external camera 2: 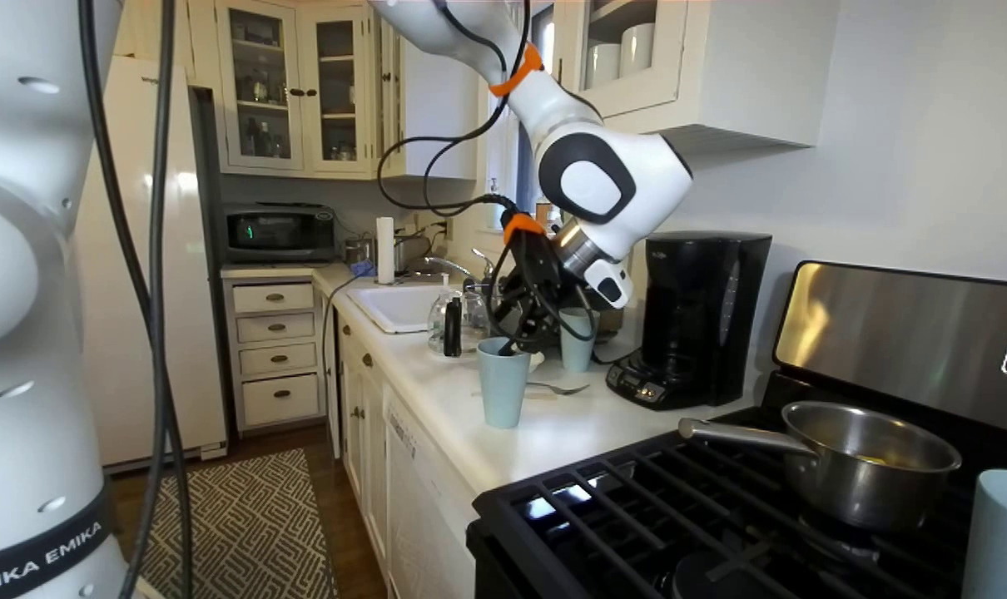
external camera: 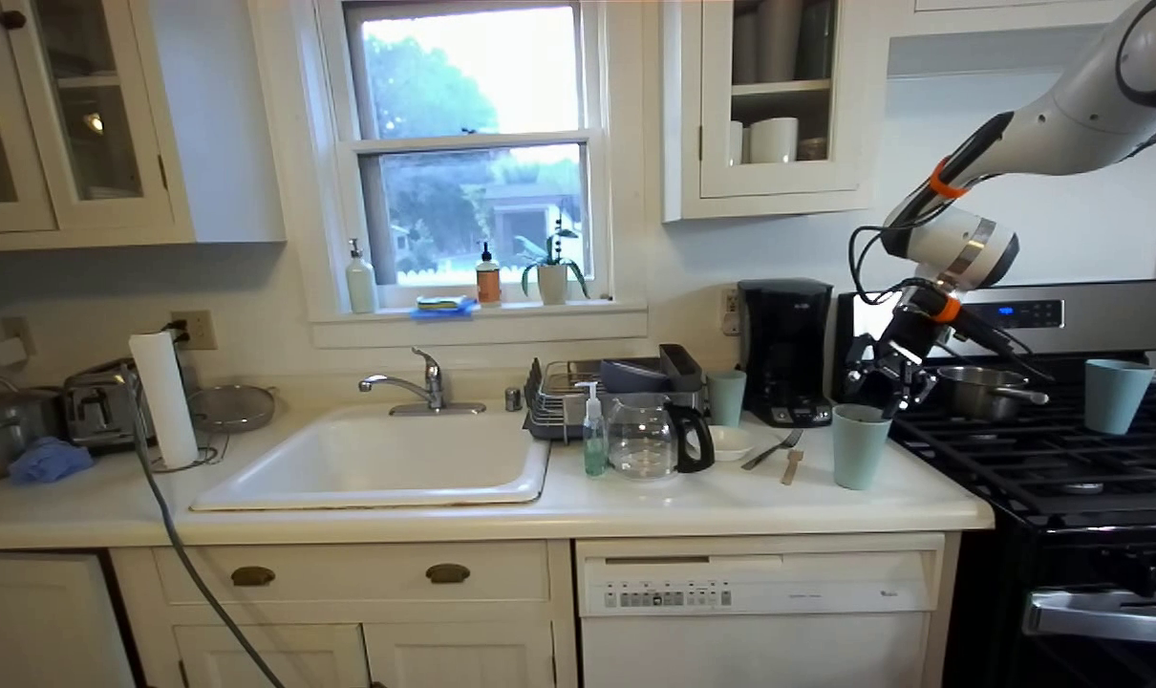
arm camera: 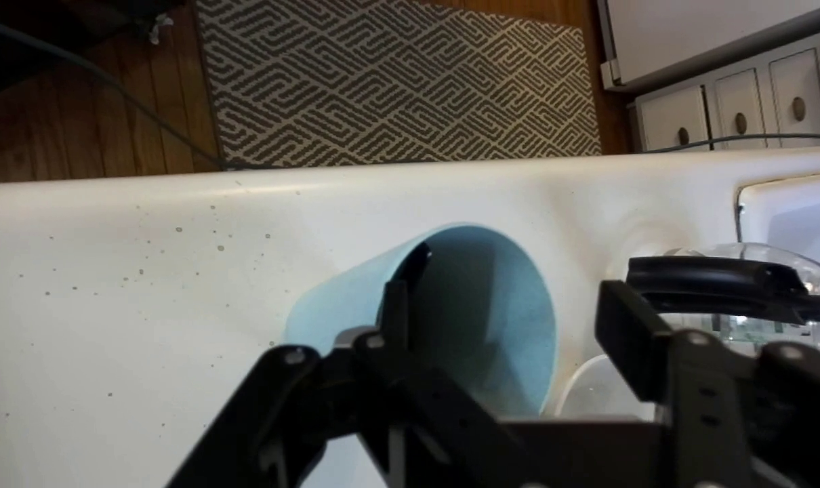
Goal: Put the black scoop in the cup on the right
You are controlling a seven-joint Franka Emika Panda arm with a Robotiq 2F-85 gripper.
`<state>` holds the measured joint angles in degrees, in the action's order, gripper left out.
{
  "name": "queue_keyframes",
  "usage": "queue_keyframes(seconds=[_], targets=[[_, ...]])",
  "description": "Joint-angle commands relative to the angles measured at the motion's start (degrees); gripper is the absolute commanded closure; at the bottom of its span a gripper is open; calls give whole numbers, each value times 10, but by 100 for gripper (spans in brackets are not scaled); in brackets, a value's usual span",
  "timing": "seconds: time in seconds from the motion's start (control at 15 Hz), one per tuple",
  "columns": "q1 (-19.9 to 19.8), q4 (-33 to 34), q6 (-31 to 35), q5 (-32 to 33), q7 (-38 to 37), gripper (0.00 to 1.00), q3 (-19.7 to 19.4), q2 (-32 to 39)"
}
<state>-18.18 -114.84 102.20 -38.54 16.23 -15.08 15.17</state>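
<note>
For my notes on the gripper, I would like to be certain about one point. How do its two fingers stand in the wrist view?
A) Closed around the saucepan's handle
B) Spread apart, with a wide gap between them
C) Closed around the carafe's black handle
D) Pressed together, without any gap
B: in the wrist view the gripper has its two fingers far apart, and the mouth of a light blue cup shows between them.

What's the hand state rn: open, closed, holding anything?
Hand: open, fingers wide apart in the wrist view, nothing gripped between them.
</note>
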Motion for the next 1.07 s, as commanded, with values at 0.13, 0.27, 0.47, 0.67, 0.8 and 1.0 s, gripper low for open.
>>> queue_keyframes(seconds=[0.13, 0.27, 0.47, 0.67, 0.8, 1.0], targets=[[5, 1, -2, 4, -12, 0, 14, -36], [10, -5, 8, 10, -13, 0, 16, -50], [24, -31, 47, 49, -16, 0, 15, -92], [47, -66, 122, 123, -40, 0, 23, -142], [63, -86, 169, 175, -79, 0, 33, -175], [83, -113, 226, 242, -168, 0, 54, -219]])
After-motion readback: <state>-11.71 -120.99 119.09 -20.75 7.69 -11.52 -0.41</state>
